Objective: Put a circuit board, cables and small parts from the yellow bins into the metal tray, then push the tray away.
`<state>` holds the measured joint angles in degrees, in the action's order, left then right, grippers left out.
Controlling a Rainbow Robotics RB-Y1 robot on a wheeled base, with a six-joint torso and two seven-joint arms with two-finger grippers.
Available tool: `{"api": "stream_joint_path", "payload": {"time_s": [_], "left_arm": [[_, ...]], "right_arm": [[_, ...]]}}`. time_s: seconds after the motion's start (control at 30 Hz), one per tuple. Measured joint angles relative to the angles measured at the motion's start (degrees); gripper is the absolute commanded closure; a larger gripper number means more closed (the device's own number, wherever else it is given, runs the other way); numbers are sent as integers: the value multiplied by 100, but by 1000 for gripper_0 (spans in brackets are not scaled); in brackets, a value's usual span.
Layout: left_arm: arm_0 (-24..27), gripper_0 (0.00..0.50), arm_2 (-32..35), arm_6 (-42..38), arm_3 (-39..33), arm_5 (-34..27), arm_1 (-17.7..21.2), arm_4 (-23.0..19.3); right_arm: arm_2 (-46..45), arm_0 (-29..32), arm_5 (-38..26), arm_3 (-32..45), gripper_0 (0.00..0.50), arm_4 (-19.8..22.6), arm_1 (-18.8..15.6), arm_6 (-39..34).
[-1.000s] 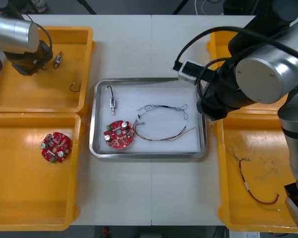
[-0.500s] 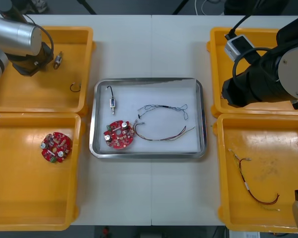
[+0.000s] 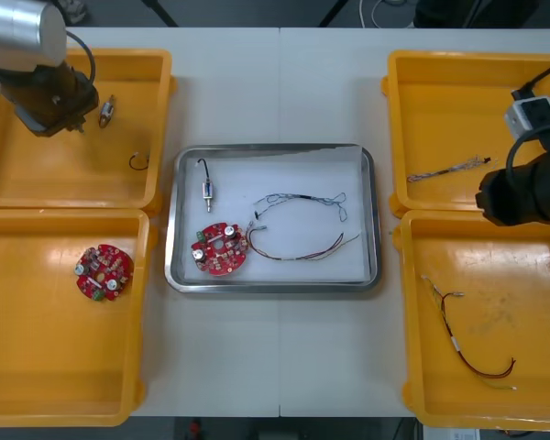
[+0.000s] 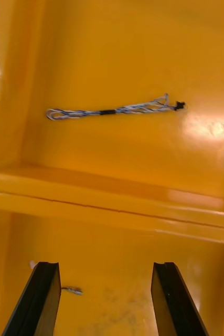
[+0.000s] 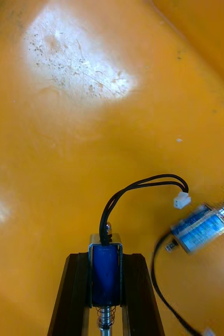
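Right gripper point(image 4: 105, 268) has swung back over its yellow bins point(image 3: 440, 92), fingers apart; left gripper point(image 5: 106, 257), fingers clamped on a small metal part point(image 5: 106, 273), hovers over its far bin point(image 3: 46, 179); stocked metal tray point(image 3: 371, 220) awaits pushing.

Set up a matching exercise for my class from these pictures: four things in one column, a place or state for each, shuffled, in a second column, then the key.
Column 1
1. left hand
2. right hand
3. near left bin
4. far right bin

Column 2
A. holds one twisted blue and white cable
B. shut on a small metal part
C. holds one circuit board
D. open, holding nothing

Pairs: 1-B, 2-D, 3-C, 4-A
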<state>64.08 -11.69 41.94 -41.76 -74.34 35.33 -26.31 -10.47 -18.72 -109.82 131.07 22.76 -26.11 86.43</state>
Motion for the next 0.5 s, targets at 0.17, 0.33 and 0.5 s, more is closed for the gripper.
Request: {"api": "stream_joint_path", "payload": {"time_s": [0.17, 0.33, 0.5], "left_arm": [[0, 500, 46, 0, -828, -930, 174, -314], [-69, 500, 44, 0, -1910, -1851, 200, -530], [-320, 500, -99, -17, -3252, -2232, 200, -839]], "right_arm": [[-552, 362, -1, 93, 0, 307, -2, 0], [-1014, 634, -1, 92, 0, 597, -2, 0], [-1132, 889, -1, 44, 0, 621, -3, 0]]}}
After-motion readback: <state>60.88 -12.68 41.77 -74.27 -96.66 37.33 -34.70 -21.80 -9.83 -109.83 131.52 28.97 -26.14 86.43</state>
